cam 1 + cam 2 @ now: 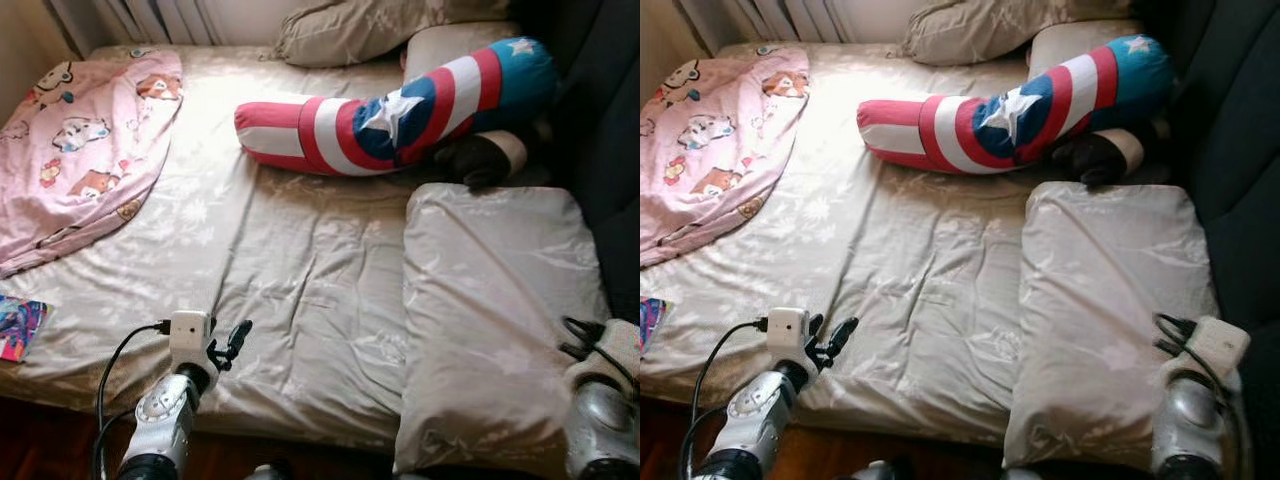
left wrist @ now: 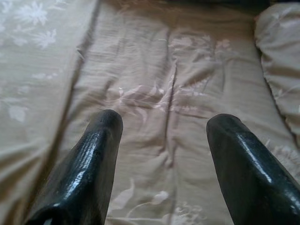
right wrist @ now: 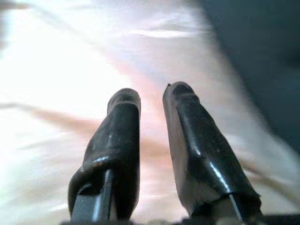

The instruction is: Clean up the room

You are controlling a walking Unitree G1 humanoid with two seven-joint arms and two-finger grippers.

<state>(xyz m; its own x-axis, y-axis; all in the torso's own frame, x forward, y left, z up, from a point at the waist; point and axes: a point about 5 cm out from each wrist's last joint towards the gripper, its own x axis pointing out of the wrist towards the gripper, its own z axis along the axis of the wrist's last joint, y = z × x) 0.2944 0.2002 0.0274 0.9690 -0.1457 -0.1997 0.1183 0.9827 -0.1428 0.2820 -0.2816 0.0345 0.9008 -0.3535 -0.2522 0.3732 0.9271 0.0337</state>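
1. Nearest the camera, the left gripper (image 1: 236, 340) is seen at the near edge of the bed (image 1: 300, 250), raised well above the beige sheet; in the left wrist view its jaws are spread wide with nothing between them.
2. The right gripper (image 3: 151, 101) is held over the near end of a beige pillow (image 1: 495, 300) at the bed's right side; its jaws are nearly closed, with a narrow gap and nothing gripped.
3. A long bolster (image 1: 400, 110) striped red, white and blue with white stars is laid across the far right part of the bed, beyond the beige pillow.
4. A dark soft item (image 1: 475, 160) is tucked just below the bolster's right end; what it is cannot be told.
5. A pink blanket (image 1: 85, 140) printed with cartoon animals is spread over the far left corner of the bed.
6. A colourful flat item (image 1: 18, 325) is lying at the left edge.
7. Two more pillows (image 1: 350, 30) are piled at the head.
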